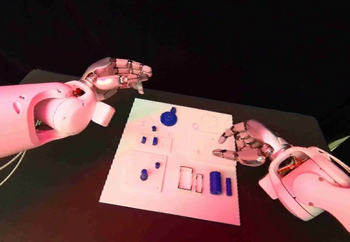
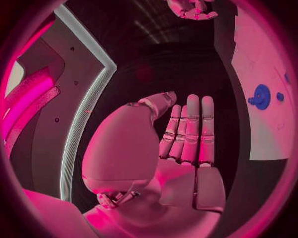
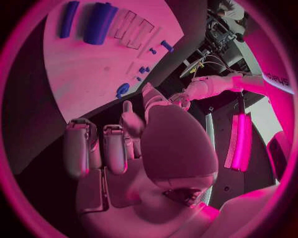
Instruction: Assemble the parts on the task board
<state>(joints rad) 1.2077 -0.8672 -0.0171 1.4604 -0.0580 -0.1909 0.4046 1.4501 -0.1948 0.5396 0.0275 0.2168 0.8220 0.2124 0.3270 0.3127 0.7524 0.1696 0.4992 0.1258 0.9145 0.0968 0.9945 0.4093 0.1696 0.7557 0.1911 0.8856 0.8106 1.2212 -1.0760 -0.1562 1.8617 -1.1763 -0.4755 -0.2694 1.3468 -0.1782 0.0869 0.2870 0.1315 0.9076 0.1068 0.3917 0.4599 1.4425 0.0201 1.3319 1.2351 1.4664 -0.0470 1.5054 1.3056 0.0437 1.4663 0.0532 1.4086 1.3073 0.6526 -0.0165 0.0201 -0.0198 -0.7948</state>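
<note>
I see white flat task board mid black table. Blue round disc part at far end, just beside left hand, nearer than right hand. Both hands curled, grasping nothing.

No text, label, number or sign can be read on the task board.

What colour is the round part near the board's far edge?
Blue round part; the head view shows it best.
</note>
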